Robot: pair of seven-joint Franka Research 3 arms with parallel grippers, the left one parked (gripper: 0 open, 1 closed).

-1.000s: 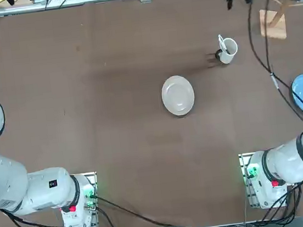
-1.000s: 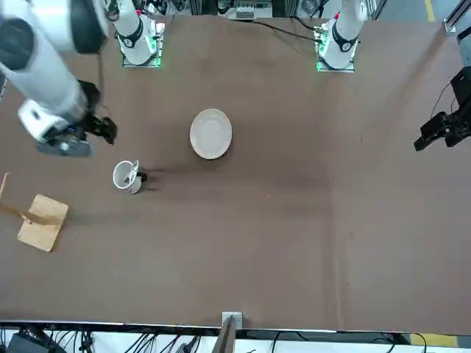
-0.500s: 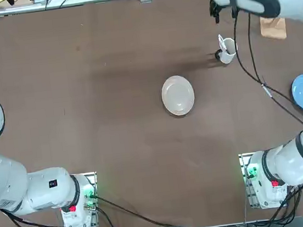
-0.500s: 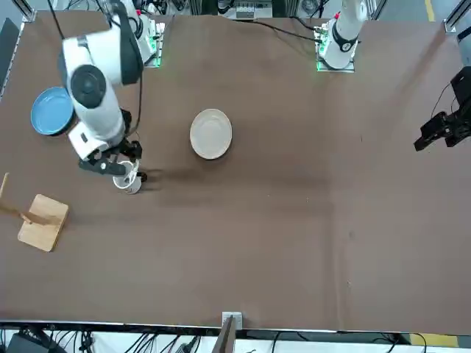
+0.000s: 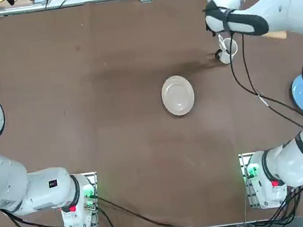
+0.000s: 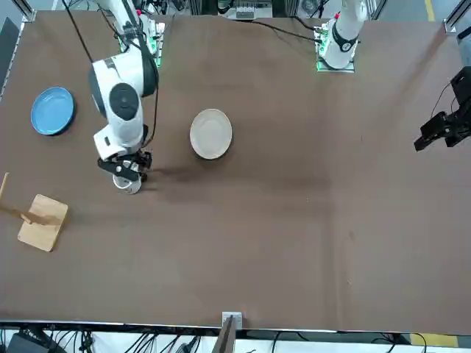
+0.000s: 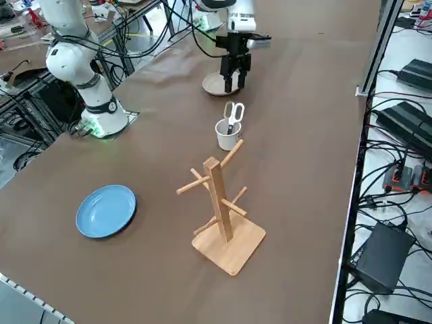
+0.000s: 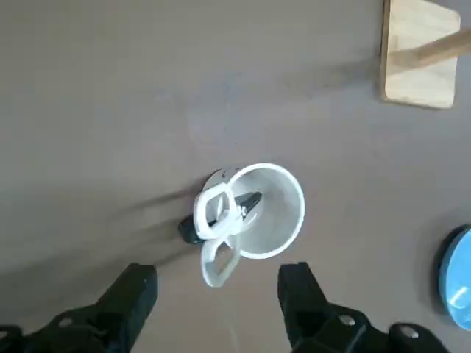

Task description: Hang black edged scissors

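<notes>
Top view: the right gripper [image 5: 219, 27] is hidden under the wrist, above the mug [image 5: 226, 49] at two o'clock from the plate [image 5: 178, 95].

Side view: the scissors [image 7: 233, 115] are seen standing in the mug, loops up, blades hidden inside; the rack [image 7: 219, 202] stands near.

Wrist view: the jaws are spread wide and hold nothing. Light, stiff, slippery scissors are judged best pinched at the loops.

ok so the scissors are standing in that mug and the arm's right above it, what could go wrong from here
1. The open end effector hangs above the black edged scissors, whose loops lean over the rim of the white mug; a finger could catch the rim and tip the mug.
2. The blades might drag the mug up during lifting.
3. The wooden rack has thin pegs, so the loops could miss.
</notes>
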